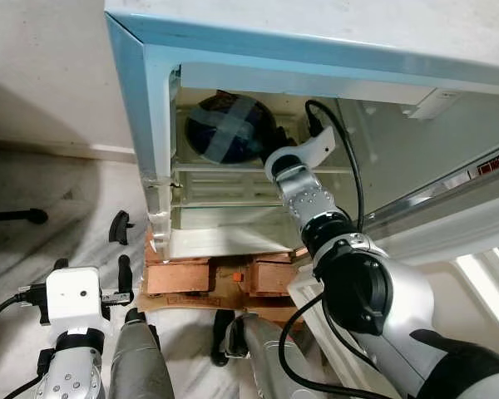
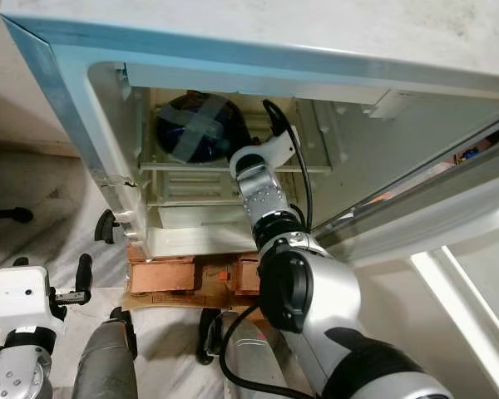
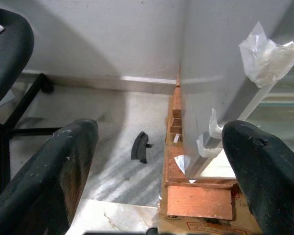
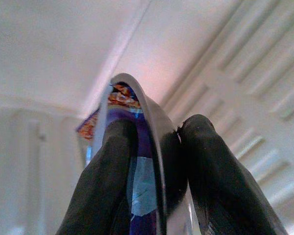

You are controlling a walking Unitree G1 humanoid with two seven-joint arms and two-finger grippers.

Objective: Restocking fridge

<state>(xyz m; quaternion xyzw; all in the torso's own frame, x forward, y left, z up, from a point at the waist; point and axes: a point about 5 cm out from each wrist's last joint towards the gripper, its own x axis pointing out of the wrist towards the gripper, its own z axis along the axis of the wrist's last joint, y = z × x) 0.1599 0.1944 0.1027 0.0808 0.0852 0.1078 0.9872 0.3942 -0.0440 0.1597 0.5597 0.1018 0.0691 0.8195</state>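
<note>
The fridge [image 1: 150, 108] stands open in front of me. On its upper glass shelf [image 1: 224, 169] sits a round dark blue bowl [image 1: 229, 126] with a pale tape cross over it. My right arm reaches into the compartment, and the wrist covers the bowl's right edge. In the right wrist view my right gripper [image 4: 159, 132] is shut on the bowl's thin metal rim [image 4: 147, 107], one finger on each side. Blue and orange wrapping shows inside the bowl. My left gripper [image 3: 161, 132] hangs low at the left, open and holding nothing, near the fridge's lower corner.
The fridge door [image 1: 449, 208] swings out to the right. The fridge rests on reddish blocks [image 1: 179, 274] over cardboard. A small black part [image 3: 141, 147] lies on the marble floor. A black office chair [image 3: 5, 39] stands at the left by the wall.
</note>
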